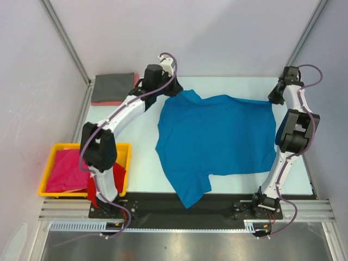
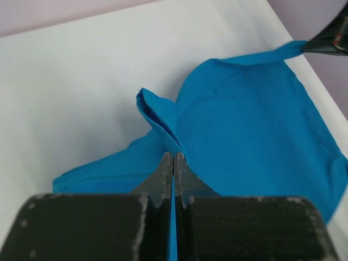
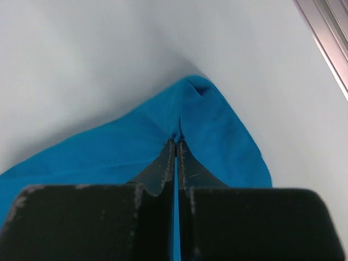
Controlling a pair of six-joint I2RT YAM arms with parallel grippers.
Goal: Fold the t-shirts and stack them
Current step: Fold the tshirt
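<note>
A bright blue t-shirt (image 1: 217, 136) lies spread over the middle of the table, one sleeve hanging over the near edge. My left gripper (image 1: 175, 89) is shut on its far left corner; in the left wrist view the left gripper (image 2: 173, 156) pinches a fold of the blue t-shirt (image 2: 244, 125). At the far right corner my right gripper (image 1: 273, 99) is shut on the cloth; the right wrist view has the right gripper (image 3: 176, 142) clamped on the blue t-shirt (image 3: 217, 130). A folded dark grey t-shirt (image 1: 112, 87) rests on a salmon pink one (image 1: 109, 102) at the back left.
A yellow bin (image 1: 124, 149) at the near left holds magenta cloth (image 1: 65, 171) and red cloth (image 1: 119, 176). Metal frame posts stand at the back corners. The table's near edge is a black strip (image 1: 217, 204) with the arm bases.
</note>
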